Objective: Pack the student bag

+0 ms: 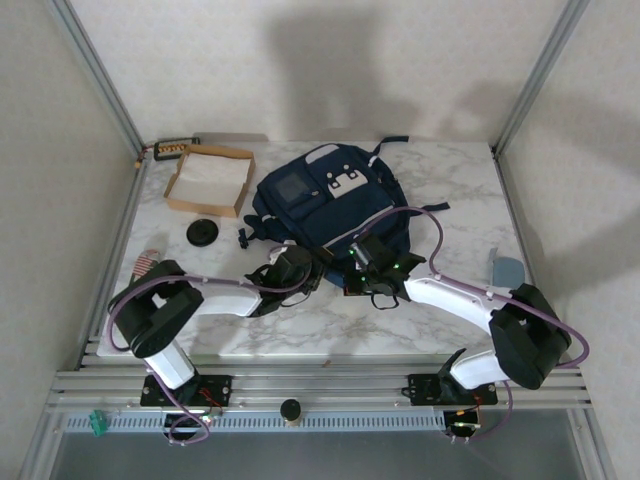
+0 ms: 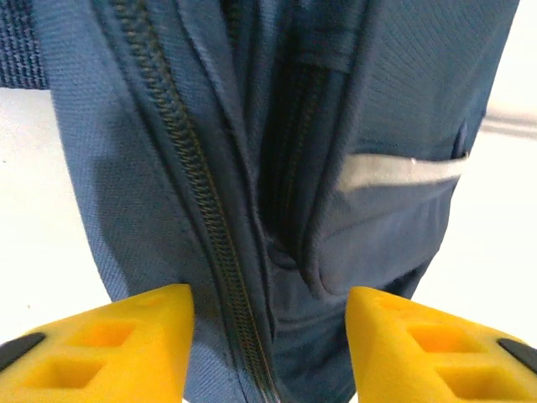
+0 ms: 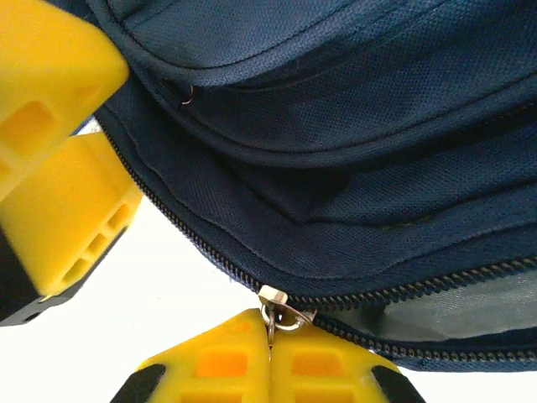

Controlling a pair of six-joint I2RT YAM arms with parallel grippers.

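Right wrist, one student bag point(image 3: 336, 126), one zipper pull point(image 3: 273, 300) (right hand point(image 3: 270, 363) pinching)

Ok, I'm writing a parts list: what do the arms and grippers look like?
The left arm and right arm have white links and bulky black joints. A purple cable loops along each. The left gripper and right gripper have bright yellow blocky fingers with rectangular hollows, on black mounts. Small green lights glow near the right wrist.
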